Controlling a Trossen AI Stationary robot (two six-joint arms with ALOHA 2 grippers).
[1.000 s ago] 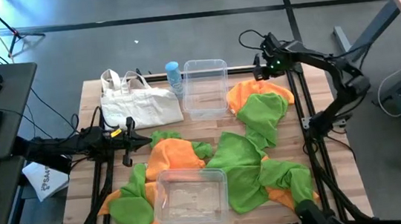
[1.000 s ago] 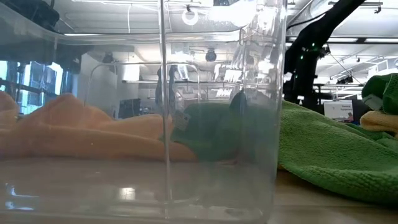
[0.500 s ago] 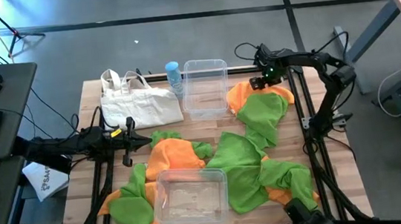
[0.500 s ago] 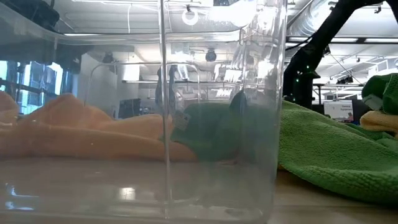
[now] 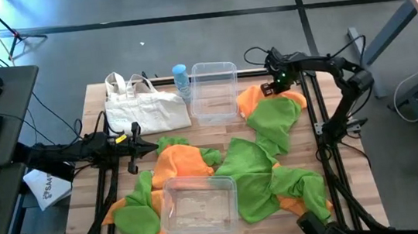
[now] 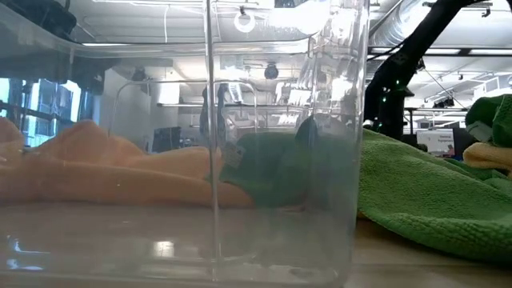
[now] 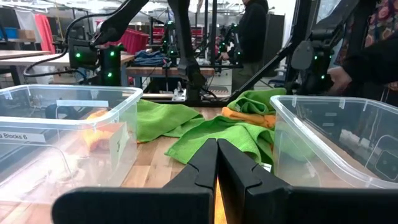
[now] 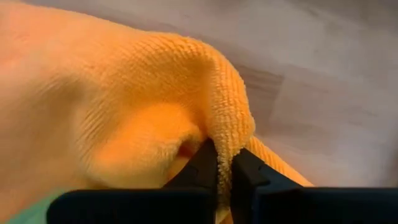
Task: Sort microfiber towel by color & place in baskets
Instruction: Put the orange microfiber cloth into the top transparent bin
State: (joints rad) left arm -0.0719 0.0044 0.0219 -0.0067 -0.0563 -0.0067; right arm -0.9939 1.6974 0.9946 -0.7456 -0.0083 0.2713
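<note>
Orange and green microfiber towels lie in heaps over the table's middle and near side (image 5: pixel 253 167). One clear basket (image 5: pixel 214 91) stands at the far edge and another (image 5: pixel 199 204) at the near edge. At the far right, an orange towel (image 5: pixel 252 97) lies partly under a green one (image 5: pixel 275 118). My right gripper (image 5: pixel 272 88) points down and is shut on the orange towel's far part. My left gripper (image 5: pixel 131 150) waits shut and level at the table's left side (image 7: pixel 217 163), touching nothing. My right gripper pinches a raised fold of the orange towel (image 8: pixel 229 134) between its two fingers (image 8: pixel 202 165), coming from above and pointing down. The fold bulges up between the fingertips. The rest of the towel still lies on the table.
A white tote bag (image 5: pixel 142 108) and a light blue bottle (image 5: pixel 181 77) sit at the far left beside the far basket. The near basket's clear wall (image 6: pixel 280 144) fills most of the low view. A dark frame rail (image 5: pixel 320 121) runs along the table's right edge.
My right gripper has come down onto the far part of the orange towel at the far right. The towels and baskets have stayed where they were.
</note>
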